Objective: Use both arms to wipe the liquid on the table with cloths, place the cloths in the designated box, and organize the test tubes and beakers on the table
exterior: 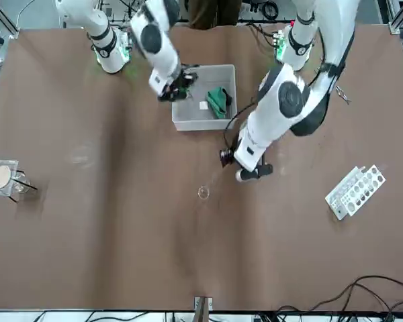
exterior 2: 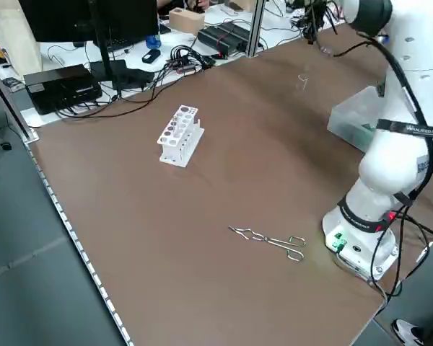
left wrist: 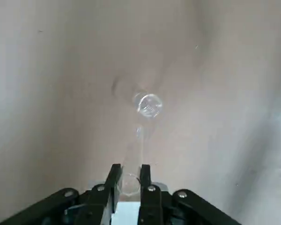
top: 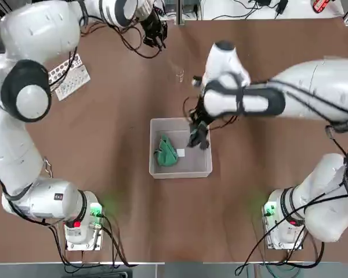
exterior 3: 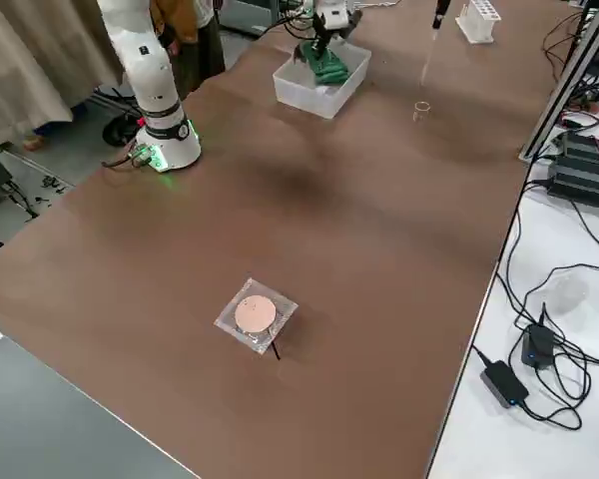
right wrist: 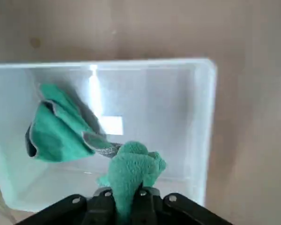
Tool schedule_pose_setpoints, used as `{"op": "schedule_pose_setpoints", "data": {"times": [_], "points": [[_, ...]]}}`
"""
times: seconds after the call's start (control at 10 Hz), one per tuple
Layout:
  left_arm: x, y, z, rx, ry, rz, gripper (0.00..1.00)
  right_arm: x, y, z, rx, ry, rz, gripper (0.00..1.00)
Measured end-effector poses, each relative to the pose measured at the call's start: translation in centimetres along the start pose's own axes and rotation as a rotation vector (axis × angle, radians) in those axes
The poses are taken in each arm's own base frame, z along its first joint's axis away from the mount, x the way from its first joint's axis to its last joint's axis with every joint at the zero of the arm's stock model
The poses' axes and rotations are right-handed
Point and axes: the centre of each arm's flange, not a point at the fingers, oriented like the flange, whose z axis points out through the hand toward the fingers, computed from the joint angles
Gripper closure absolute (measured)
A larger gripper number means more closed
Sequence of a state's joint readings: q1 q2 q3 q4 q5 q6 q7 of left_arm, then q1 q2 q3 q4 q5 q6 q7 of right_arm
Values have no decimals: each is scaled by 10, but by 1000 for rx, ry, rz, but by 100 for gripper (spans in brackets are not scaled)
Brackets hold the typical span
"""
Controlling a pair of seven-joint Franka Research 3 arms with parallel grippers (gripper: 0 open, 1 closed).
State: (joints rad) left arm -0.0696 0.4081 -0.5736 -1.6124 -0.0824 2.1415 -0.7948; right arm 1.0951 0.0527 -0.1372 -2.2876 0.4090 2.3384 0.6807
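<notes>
Brown table point(exterior: 154, 255); right tool point(right wrist: 126, 194) pinching green cloth point(right wrist: 133, 171) over box point(right wrist: 154, 98); second cloth point(right wrist: 61, 129) beside.

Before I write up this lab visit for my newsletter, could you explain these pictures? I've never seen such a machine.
It is a pair of white robot arms on a brown table. One picture looks down from overhead, one from across the table, two from its sides, and two from the arms' wrists. The left gripper holds a clear tube near a small beaker. The right gripper grips a green cloth over the box; another cloth lies inside. A white rack stands elsewhere.
</notes>
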Motion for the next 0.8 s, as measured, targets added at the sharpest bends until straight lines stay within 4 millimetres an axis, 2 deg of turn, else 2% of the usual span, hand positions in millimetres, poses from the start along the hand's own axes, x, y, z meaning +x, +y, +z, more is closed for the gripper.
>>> {"op": "schedule_pose_setpoints", "data": {"times": [0.1, 0.2, 0.3, 0.4, 0.5, 0.6, 0.7, 0.8], "points": [[6, -14, -9, 37, -7, -8, 79, -21, -8, 20, -3, 19, 12, 75], [20, -34, -16, 75, -10, -20, 79, -30, -10, 31, -11, 22, 12, 65], [39, -61, -26, 115, -9, -45, 79, -27, -9, 31, -10, 28, 19, 62], [58, -90, -39, 148, 2, -82, 79, -15, -6, 24, 5, 46, 35, 47], [72, -118, -52, 190, 20, -113, 79, 6, -5, 6, 25, 90, 15, 33], [80, -143, -64, 240, 41, -142, 79, 38, 0, -23, 46, 151, -49, 18], [84, -169, -77, 276, 64, -177, 79, 75, 13, -55, 63, 209, -149, 4], [88, -202, -96, 301, 87, -208, 79, 109, 32, -82, 65, 259, -258, 1]]}}
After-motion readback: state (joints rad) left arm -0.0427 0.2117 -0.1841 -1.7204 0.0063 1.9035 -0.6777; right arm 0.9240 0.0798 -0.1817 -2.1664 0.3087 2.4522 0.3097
